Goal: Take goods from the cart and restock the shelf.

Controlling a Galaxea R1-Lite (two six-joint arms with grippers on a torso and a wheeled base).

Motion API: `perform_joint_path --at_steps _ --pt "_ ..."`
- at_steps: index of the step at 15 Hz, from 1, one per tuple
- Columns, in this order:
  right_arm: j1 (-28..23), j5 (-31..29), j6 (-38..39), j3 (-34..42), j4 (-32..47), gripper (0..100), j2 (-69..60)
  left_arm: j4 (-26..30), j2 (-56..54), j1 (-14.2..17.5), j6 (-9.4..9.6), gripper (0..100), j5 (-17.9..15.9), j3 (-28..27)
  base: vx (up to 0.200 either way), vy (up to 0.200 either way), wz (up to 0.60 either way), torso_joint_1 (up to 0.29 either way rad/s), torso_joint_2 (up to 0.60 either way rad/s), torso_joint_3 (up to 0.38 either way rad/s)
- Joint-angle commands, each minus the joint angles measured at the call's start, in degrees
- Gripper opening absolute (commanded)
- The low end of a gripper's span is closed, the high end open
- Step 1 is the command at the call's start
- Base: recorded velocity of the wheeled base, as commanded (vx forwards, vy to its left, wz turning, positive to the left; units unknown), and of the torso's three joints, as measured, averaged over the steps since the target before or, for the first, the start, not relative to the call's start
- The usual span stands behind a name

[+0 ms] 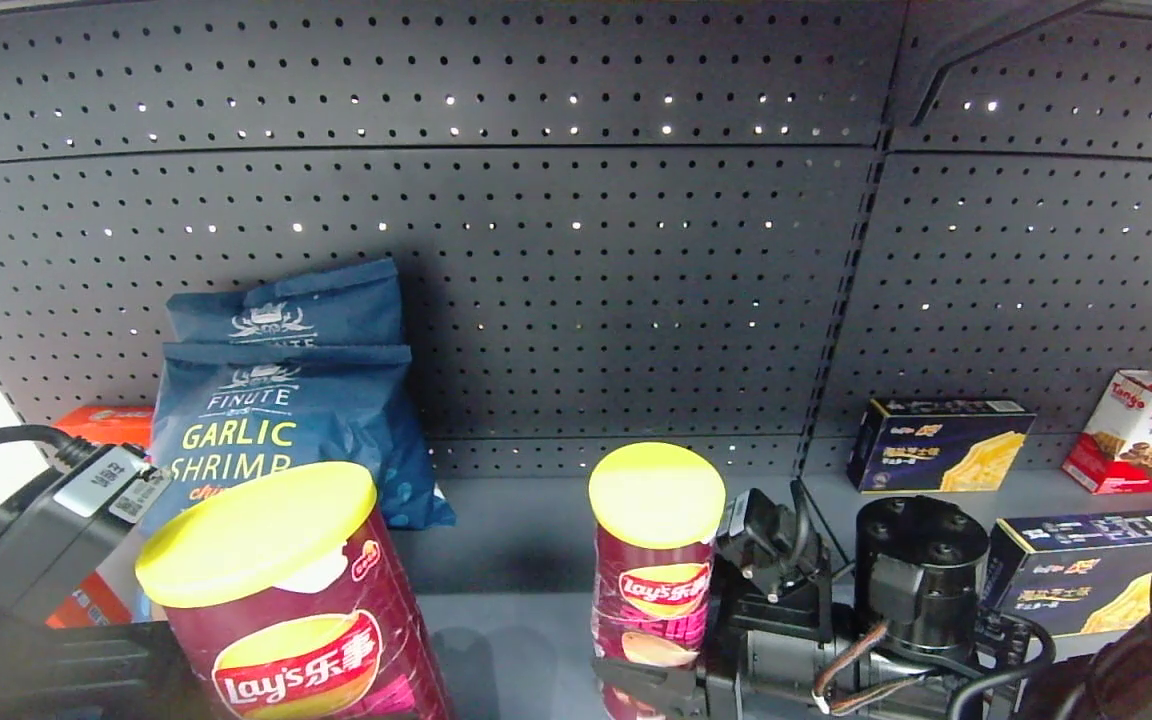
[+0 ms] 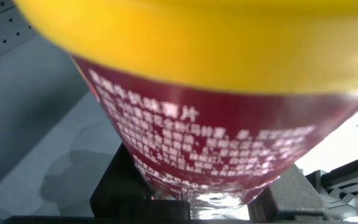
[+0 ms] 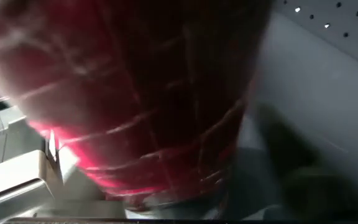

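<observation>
Two dark red chip canisters with yellow lids are upright in front of the grey shelf (image 1: 516, 545). The left canister (image 1: 281, 600) is closest to the camera, and my left gripper (image 2: 197, 202) is shut on its lower body (image 2: 216, 137), with black fingers (image 2: 114, 186) on either side. The right canister (image 1: 654, 570) is farther in, at the middle of the shelf, and my right gripper (image 1: 651, 690) is open around its lower part (image 3: 135, 106). Both canister bases are hidden, so I cannot tell whether either rests on the shelf.
Two blue shrimp chip bags (image 1: 286, 400) lean on the pegboard back wall (image 1: 586, 250) at the left, beside an orange box (image 1: 101, 425). Dark blue boxes (image 1: 941, 445) (image 1: 1086, 575) and a red-and-white wafer box (image 1: 1151, 430) stand at the right. Bare shelf floor lies between the canisters.
</observation>
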Motion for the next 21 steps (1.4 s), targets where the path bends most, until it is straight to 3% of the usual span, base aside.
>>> perform_joint_path --at_steps 1,10,18,21 --pt "0.03 0.07 0.00 0.06 -0.32 100 -0.10 -0.03 -0.02 0.01 -0.02 0 0.00 0.03 0.000 0.000 0.00 0.000 0.00 0.000" --pt "-2.61 -0.02 -0.09 4.10 -0.94 100 -7.13 -0.03 -0.02 0.01 -0.02 0 0.00 -0.23 0.000 0.000 0.00 0.000 0.00 0.000" --pt "-3.49 0.07 -0.09 15.26 -0.23 100 -25.94 -0.03 -0.02 -0.08 -0.11 0 0.00 -0.23 0.000 0.000 0.00 0.000 0.00 0.000" --pt "-4.72 -0.02 -0.18 12.63 6.53 100 -34.46 -0.03 -0.02 0.01 -0.11 0 0.00 -0.06 0.000 0.000 0.00 0.000 0.00 0.000"
